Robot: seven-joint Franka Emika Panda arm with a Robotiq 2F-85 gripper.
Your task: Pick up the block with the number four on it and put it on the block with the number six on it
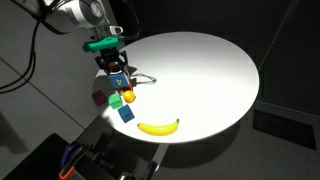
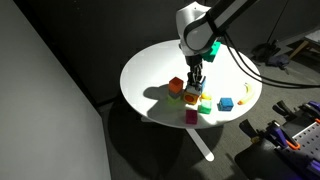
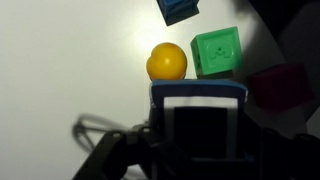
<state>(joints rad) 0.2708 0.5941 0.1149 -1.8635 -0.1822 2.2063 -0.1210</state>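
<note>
My gripper (image 1: 117, 78) is opening around the block with the number four (image 3: 200, 115), a blue cube whose white-framed face fills the lower wrist view. In both exterior views the gripper hangs just above the round white table (image 1: 210, 70), over the cluster of toys (image 2: 197, 84). The block with the number six (image 2: 176, 86), a reddish-orange cube, sits on another block just beside the gripper. I cannot tell whether the dark red cube (image 3: 278, 85) at the right of the wrist view is that same block.
Beneath the gripper lie an orange ball (image 3: 167, 62), a green cube (image 3: 216, 52) and a plain blue cube (image 3: 180, 10). A pink cube (image 2: 191, 116) lies near the table edge. A banana (image 1: 158, 126) lies towards the rim.
</note>
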